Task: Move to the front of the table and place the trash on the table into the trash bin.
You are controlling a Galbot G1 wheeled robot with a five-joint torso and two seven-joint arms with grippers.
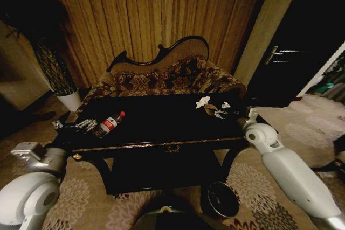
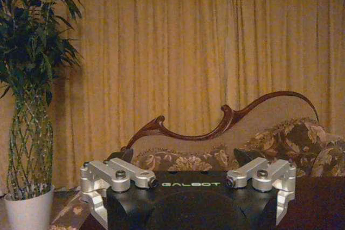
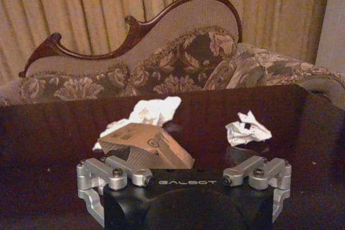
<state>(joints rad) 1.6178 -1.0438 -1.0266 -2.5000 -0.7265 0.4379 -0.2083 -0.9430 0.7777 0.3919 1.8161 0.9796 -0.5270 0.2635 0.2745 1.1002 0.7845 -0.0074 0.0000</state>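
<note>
Table (image 1: 161, 119): black and glossy, straight ahead of the robot, with the sofa (image 1: 161, 76) behind it and the curtain (image 1: 151, 14) farther back.
Bottle (image 1: 108, 124): lies on its side near the table's left end, red cap pointing away from the robot, just beside the left gripper.
Paper scraps (image 1: 203, 101): several white crumpled pieces on the right part of the tabletop; in the right wrist view one larger piece (image 3: 148, 112) and one smaller (image 3: 247, 129) lie apart.
Bin (image 1: 222, 199): on the carpet in front of the table's right leg, well below the tabletop.
Left gripper (image 1: 81, 125): over the table's left end, close to the bottle; fingers spread, nothing between them.
Right gripper (image 1: 225, 113): over the table's right part, at the scraps; a brown scrap (image 3: 148, 152) shows in front of the larger piece, fingers apart, whether they touch paper cannot be told.
Plant (image 2: 27, 95): in a white pot (image 1: 70, 99), left of the sofa.
</note>
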